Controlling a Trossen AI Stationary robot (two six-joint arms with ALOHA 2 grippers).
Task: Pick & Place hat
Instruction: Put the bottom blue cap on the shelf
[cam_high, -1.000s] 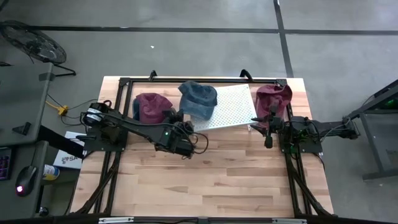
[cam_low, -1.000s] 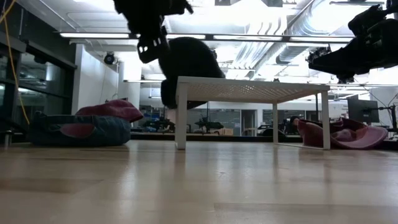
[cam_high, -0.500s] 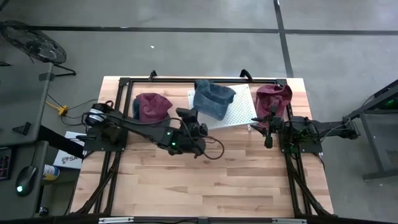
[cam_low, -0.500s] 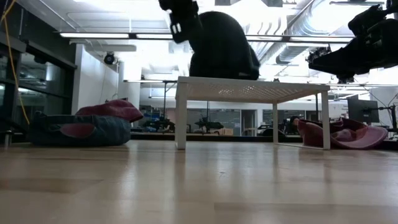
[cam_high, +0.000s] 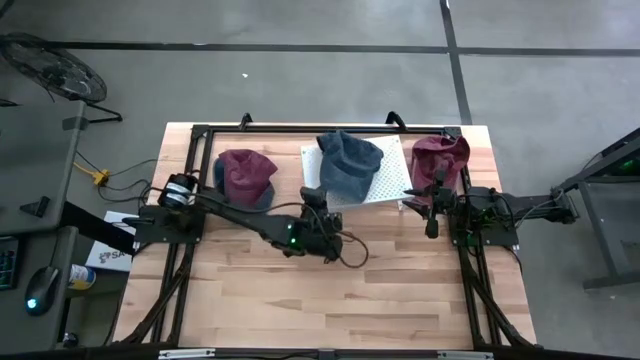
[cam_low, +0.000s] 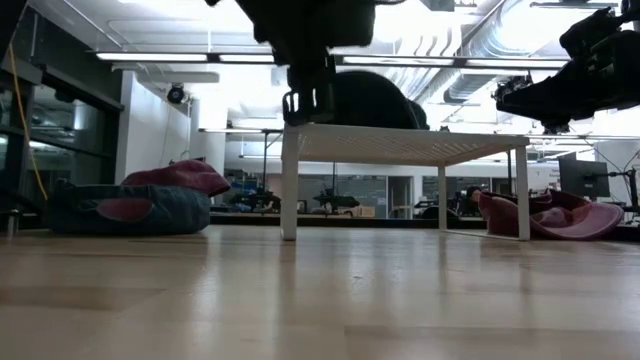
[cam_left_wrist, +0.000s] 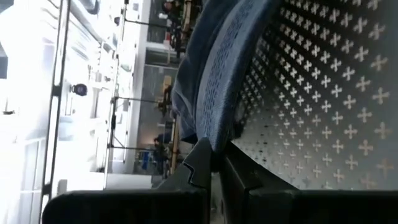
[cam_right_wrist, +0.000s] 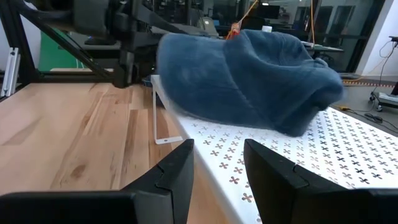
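dark hat sits on the white stand.

A: The high view is evenly lit from above; the wooden table reads clearly, with only soft shadows under the arms.

B: The low view is harsher. Ceiling light strips across the upper frame glare white, so the arm at top centre shows as a near silhouette.

A: In the left wrist view the left edge is blown out, and the blue hat looks slightly soft, perhaps from closeness.

B: The right wrist view is bright and fairly sharp.
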